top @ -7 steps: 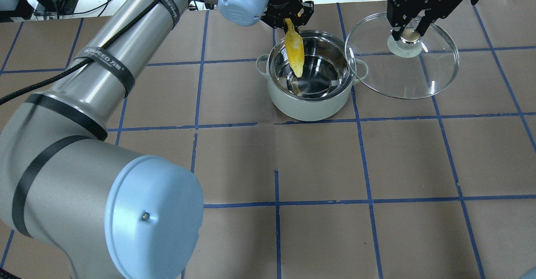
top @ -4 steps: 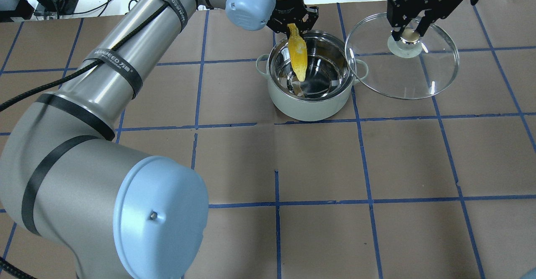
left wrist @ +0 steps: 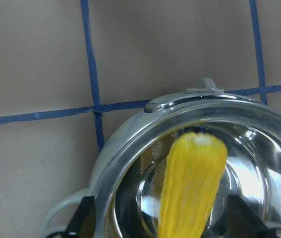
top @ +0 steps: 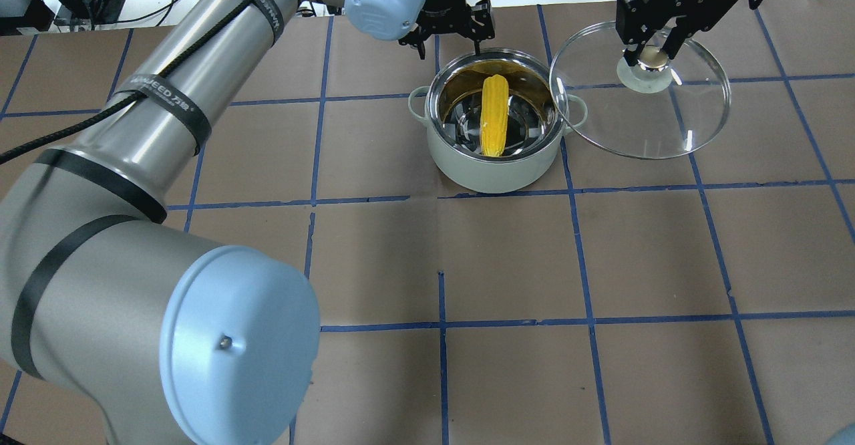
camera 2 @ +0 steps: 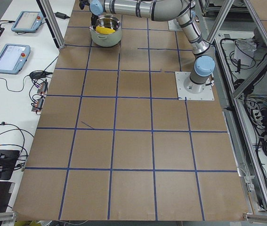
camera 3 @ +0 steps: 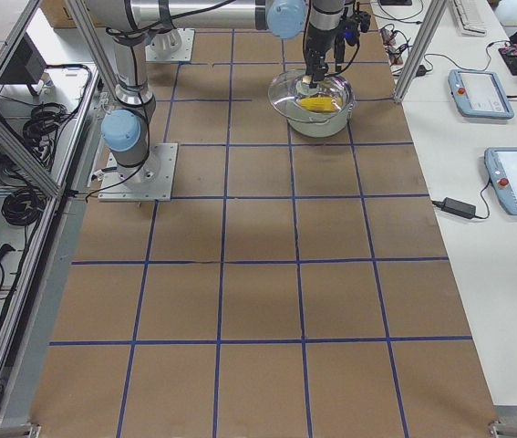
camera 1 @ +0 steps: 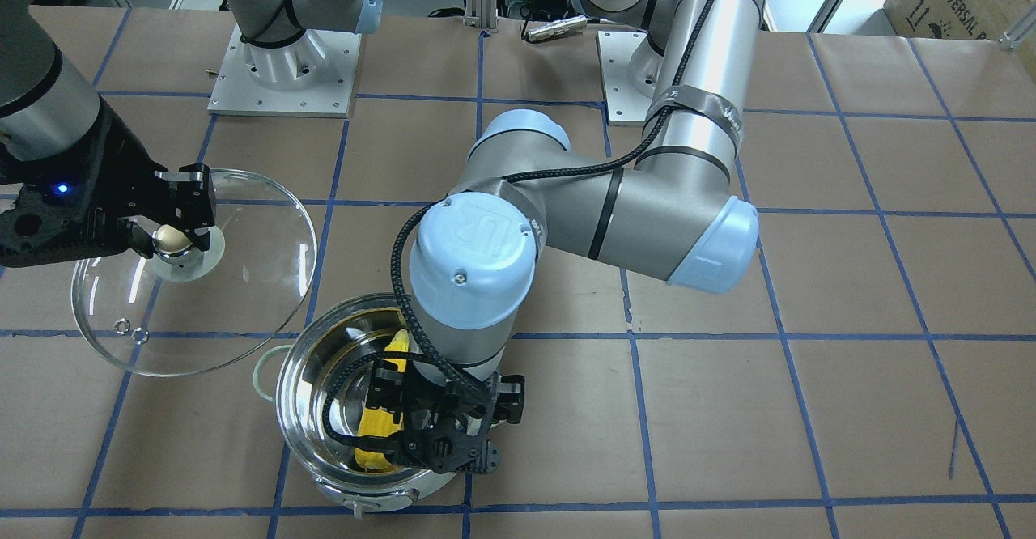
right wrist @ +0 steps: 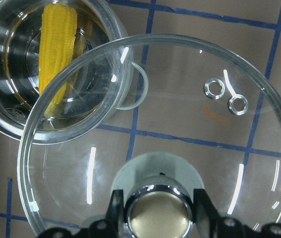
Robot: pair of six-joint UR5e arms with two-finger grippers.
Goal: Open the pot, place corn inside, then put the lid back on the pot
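Hanging just right of the pot [top: 491, 171] in the overhead frame, the lid [top: 695, 117] is sitting in the right gripper [top: 653, 54], jaws clamped on its knob [top: 653, 61], so that arm is standing nearer for a leftward carry. The corn [top: 494, 115] is lying inside the pot, long axis running top to bottom, while the left gripper [top: 449, 45] is hovering over the upper rim, jaws spread wide and empty. The right wrist view is showing the lid's edge overlapping the pot's rim and handle, while the front view is hiding much of the corn behind the left gripper.

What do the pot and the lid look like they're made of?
The pot: mirror-polished inside, likely stainless steel, reflecting the corn; matte pale mint outside, probably enamel or paint. The lid: clear and see-through with bright glints, apparently glass.
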